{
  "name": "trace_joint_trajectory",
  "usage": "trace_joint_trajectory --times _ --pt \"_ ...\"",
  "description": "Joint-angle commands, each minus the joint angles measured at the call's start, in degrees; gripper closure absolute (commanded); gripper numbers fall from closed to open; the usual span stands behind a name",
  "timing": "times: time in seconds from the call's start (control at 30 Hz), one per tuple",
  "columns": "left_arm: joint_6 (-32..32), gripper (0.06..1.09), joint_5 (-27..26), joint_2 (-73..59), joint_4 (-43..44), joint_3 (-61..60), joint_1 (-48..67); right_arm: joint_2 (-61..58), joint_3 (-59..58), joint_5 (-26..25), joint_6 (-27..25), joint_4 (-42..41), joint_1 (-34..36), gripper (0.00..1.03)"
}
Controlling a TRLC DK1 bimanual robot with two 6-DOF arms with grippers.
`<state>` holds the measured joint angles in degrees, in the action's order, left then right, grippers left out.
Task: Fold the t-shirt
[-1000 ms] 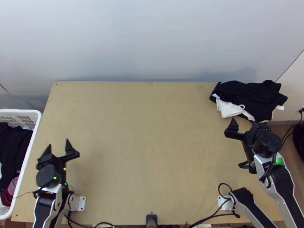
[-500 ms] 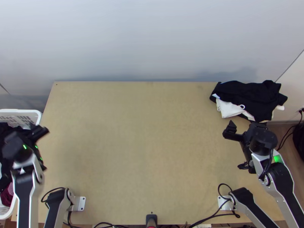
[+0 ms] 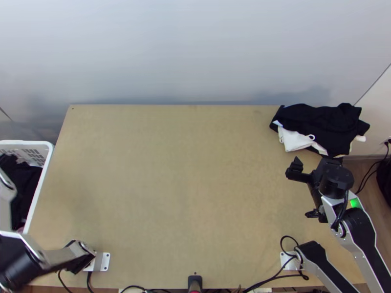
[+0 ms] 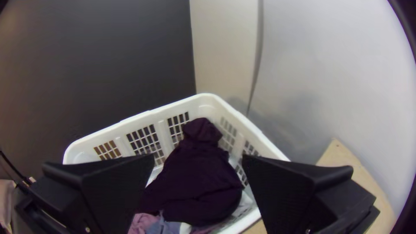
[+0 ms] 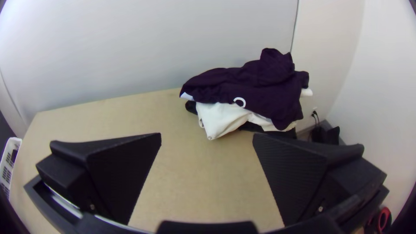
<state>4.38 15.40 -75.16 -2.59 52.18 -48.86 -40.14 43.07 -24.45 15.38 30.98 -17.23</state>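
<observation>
L gripper (image 4: 198, 158) at basket (image 4: 149, 115), dark cloth (image 4: 195, 182) bunched inside — jaws apart; R gripper (image 3: 316, 163) nr clothes pile (image 3: 320, 122) — also apart.

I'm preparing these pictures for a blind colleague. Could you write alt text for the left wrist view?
The open left end effector faces a white slatted basket holding a bunched dark garment, with pink cloth and blue-grey cloth beside it. Around the basket are a dark panel, a pale wall and a corner of the wooden table.
</observation>
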Motion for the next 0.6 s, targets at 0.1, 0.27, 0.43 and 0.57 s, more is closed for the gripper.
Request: trace_joint_trajectory --times 0.1,0.27,0.43,0.57 --pt "-3.85 0.1 -0.46 -26.09 -0.75 13.03 -9.32 -0.64 -0.27 -0.25 -0.17 0.92 0.01 0.04" --pt "-4.47 0.1 -0.63 -35.41 -1.37 17.43 -9.5 -1.17 0.09 -0.87 -0.26 1.71 0.1 0.04" --pt "-4.03 0.1 -0.63 -44.29 -1.45 22.35 -9.32 -1.52 0.79 -1.39 -0.79 2.94 0.53 0.04" --pt "-3.42 0.11 -0.63 -49.56 -1.72 26.74 -9.59 -1.52 1.05 -1.92 -1.05 4.26 1.15 0.04"
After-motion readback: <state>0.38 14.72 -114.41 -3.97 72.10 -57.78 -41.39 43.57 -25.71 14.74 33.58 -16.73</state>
